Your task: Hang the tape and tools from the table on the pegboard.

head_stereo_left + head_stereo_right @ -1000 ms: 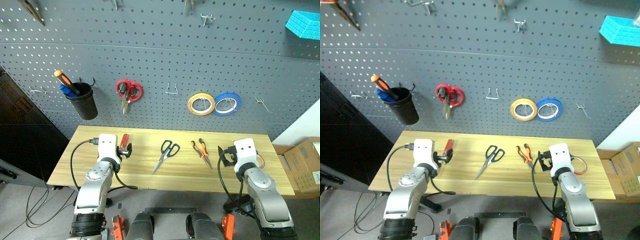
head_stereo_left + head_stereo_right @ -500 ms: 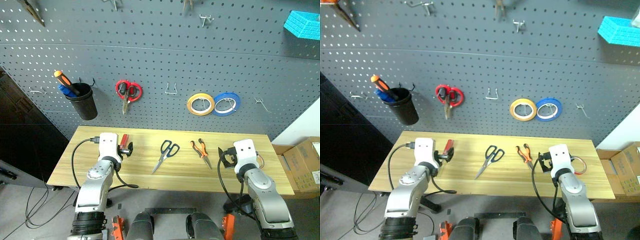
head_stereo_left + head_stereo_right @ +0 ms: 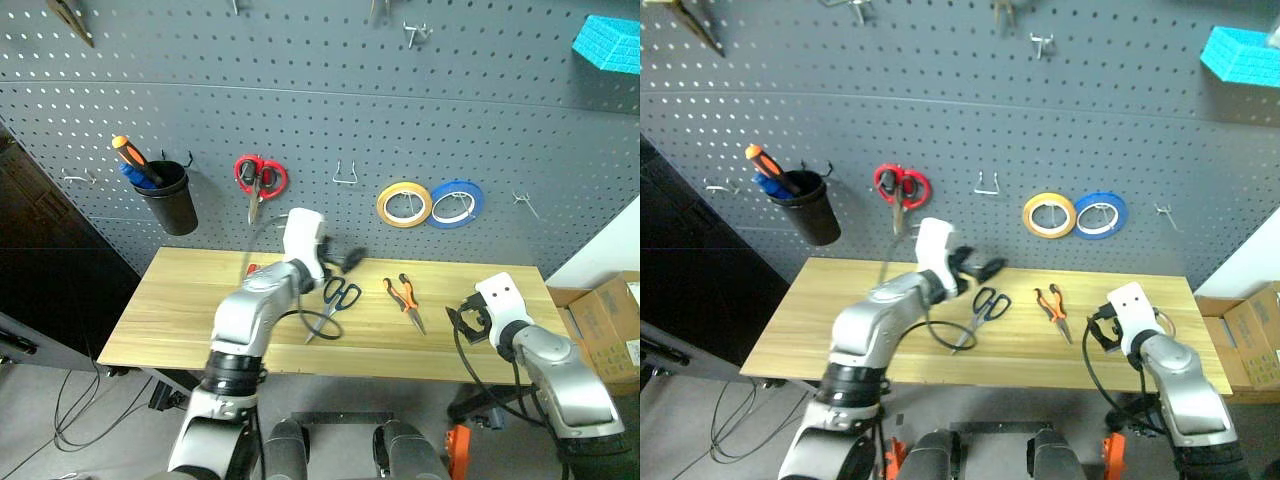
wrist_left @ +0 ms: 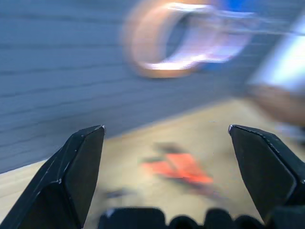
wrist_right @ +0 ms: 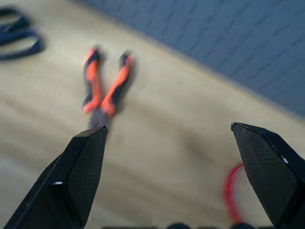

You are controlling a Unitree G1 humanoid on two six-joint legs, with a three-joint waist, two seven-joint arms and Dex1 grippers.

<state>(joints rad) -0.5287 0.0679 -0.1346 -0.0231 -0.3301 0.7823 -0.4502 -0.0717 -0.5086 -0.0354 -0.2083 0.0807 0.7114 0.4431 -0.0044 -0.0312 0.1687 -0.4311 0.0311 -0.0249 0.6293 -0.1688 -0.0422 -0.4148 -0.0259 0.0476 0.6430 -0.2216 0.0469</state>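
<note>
My left gripper hangs wide and empty over the middle of the table, just above the blue-black scissors. The pliers lie right of them. My right gripper, also wide and empty, sits near the table's right end, beside the red tape ring. The red screwdriver shows behind my left arm, toward the pegboard.

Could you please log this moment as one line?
left gripper: open, above scissors | right gripper: open, near pliers | table: tools unhung
</note>
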